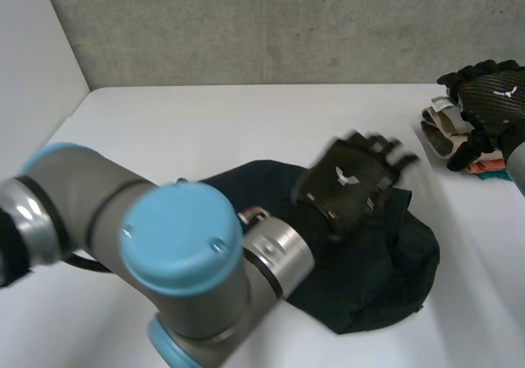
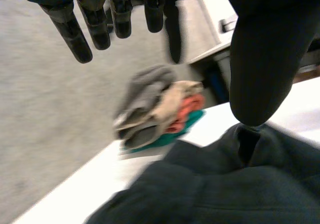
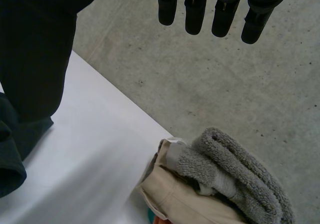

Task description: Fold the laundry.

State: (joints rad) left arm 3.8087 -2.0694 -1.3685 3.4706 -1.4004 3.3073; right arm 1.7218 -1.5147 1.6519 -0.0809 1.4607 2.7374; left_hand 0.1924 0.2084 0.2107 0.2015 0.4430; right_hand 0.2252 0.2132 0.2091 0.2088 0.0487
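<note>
While my L hand point(image 1: 354, 179) hovers open, empty, over dark garment point(image 1: 381, 278), best next: spread it flat, pinch one edge, fold clear of folded pile point(image 1: 443, 129); R hand point(image 1: 492, 97) open, empty.

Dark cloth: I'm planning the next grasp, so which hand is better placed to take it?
Left. The left hand is right over the dark cloth, fingers open. The right hand is off to the side by the folded pile, apart from the cloth.
</note>
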